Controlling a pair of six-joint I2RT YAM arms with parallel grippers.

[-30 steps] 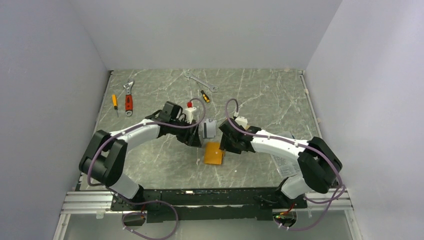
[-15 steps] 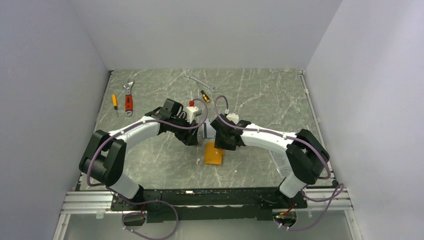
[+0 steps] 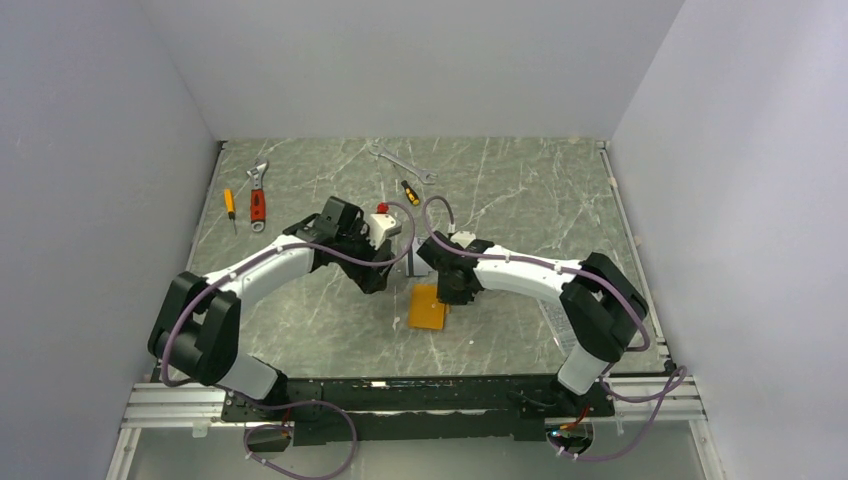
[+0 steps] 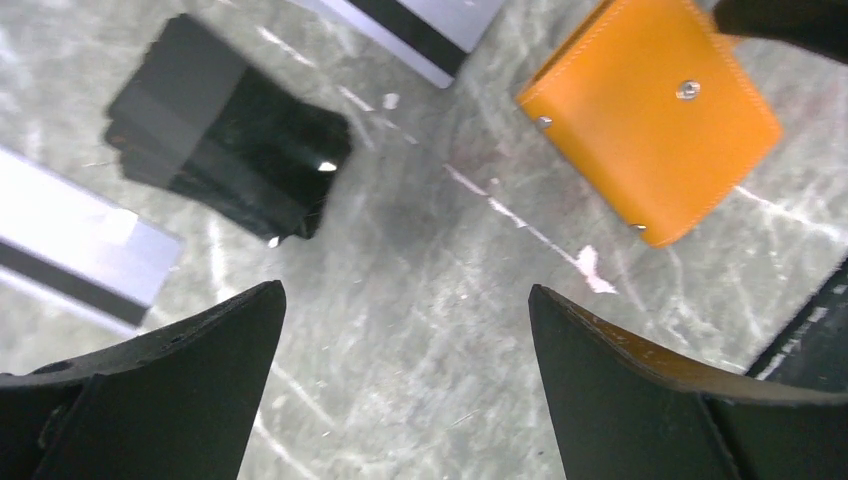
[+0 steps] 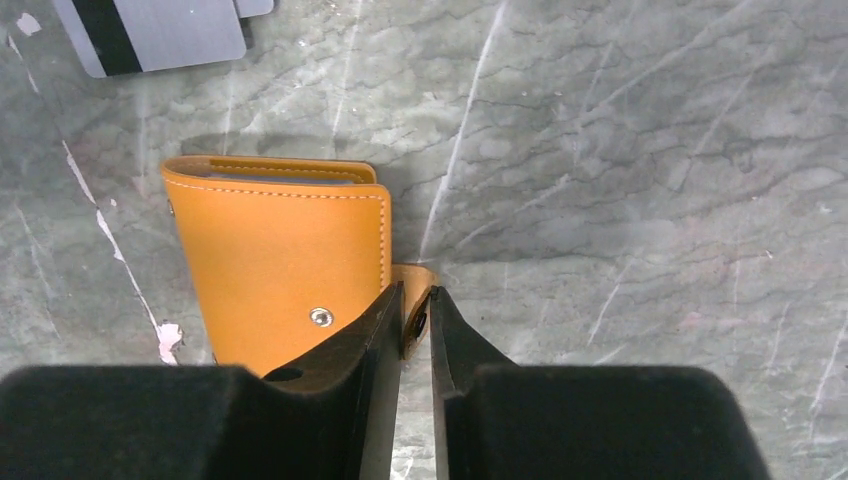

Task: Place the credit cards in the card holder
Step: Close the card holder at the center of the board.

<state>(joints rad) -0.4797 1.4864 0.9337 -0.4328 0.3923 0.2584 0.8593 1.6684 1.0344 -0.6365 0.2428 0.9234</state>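
Observation:
The card holder (image 3: 427, 307) is an orange wallet lying closed on the marble table, also in the right wrist view (image 5: 280, 260) and the left wrist view (image 4: 650, 110). My right gripper (image 5: 415, 295) is shut on its small snap tab (image 5: 412, 275), which sticks out at the wallet's edge. My left gripper (image 4: 405, 292) hovers open over bare table just left of the holder, holding nothing. Silver credit cards with a black stripe lie nearby: one (image 5: 160, 35) beyond the holder, two in the left wrist view (image 4: 420, 25) (image 4: 80, 250). A black flat object (image 4: 230, 130) lies between them.
Tools lie along the far side: a red adjustable wrench (image 3: 257, 205), a yellow screwdriver (image 3: 229, 205), a steel spanner (image 3: 400, 163) and a small screwdriver (image 3: 410, 192). White walls enclose the table on three sides.
My right gripper has closed on the snap tab. The left gripper's jaws have opened wider and its arm drew back slightly.

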